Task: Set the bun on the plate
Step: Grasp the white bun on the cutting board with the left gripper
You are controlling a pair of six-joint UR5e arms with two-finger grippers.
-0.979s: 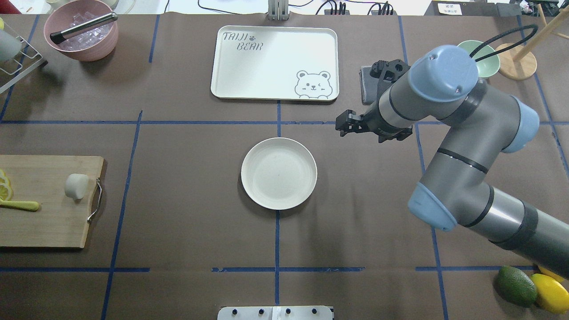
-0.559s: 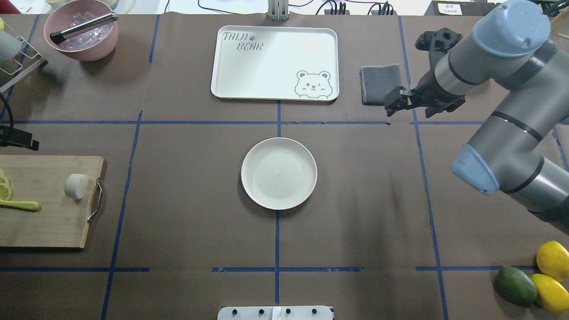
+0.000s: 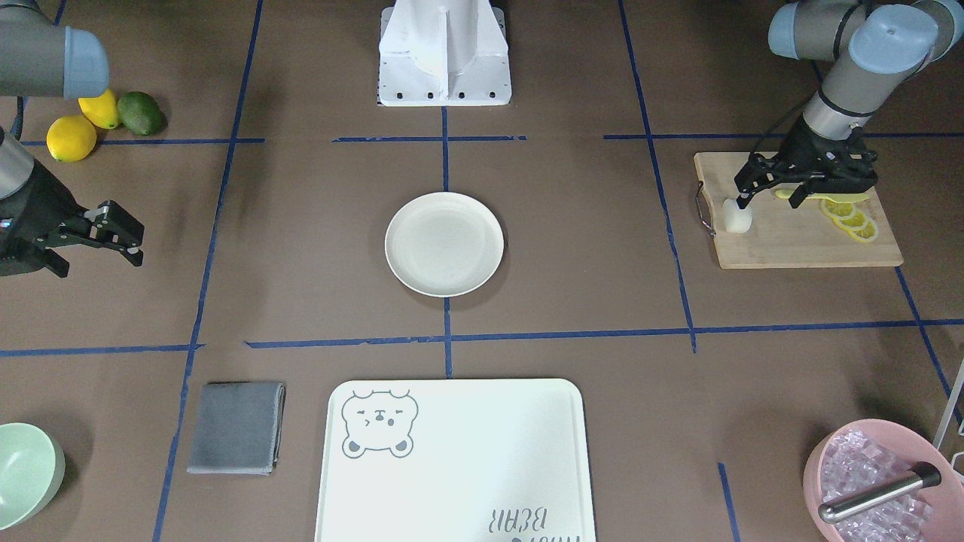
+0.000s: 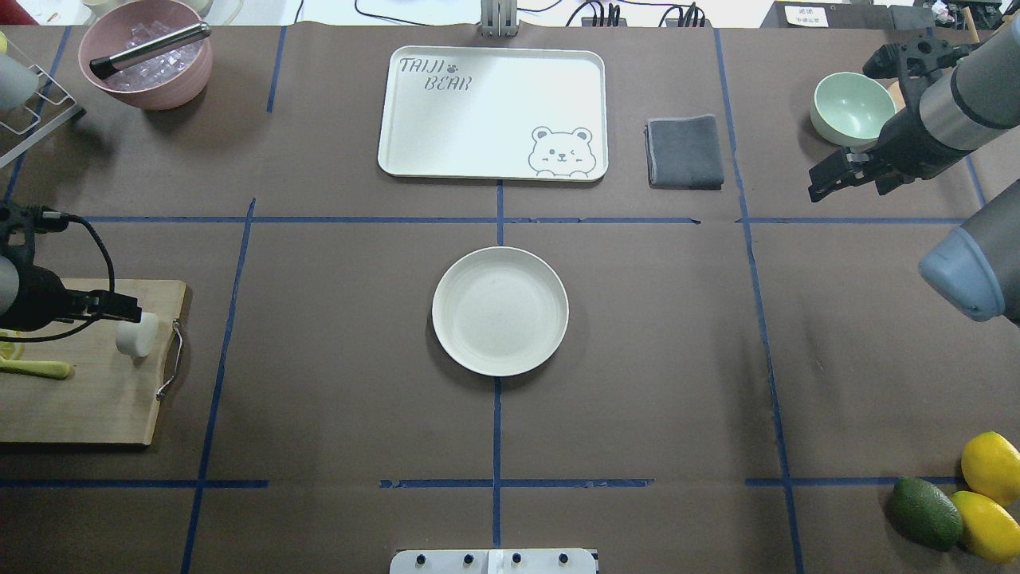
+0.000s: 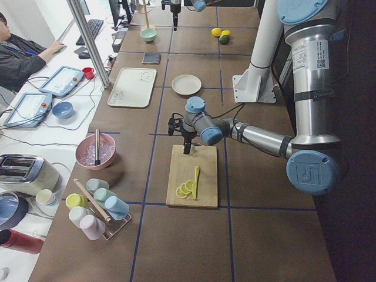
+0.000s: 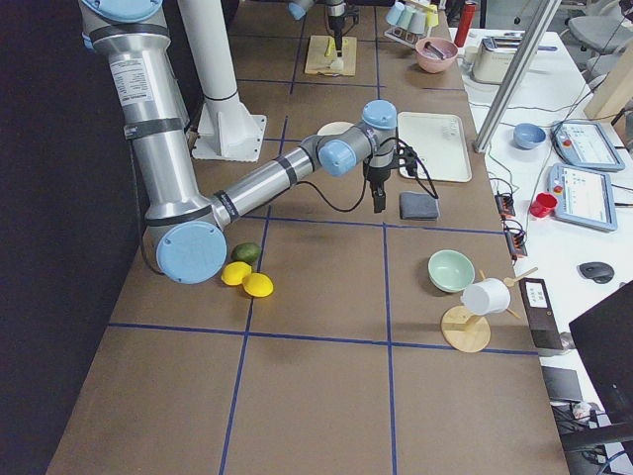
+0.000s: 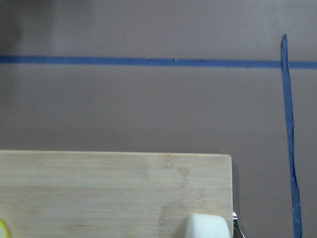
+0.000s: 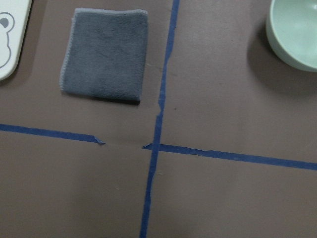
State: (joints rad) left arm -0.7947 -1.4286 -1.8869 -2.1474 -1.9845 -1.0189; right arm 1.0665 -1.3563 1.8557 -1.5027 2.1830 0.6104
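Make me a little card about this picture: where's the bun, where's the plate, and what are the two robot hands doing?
Bun: on the wooden cutting board, near its handle end, not picked up.
Plate: empty, in the middle of the table.
Left gripper: open, right by the bun, not holding it.
Right gripper: open, empty, over the table near the grey cloth.
Job left: bun onto plate.
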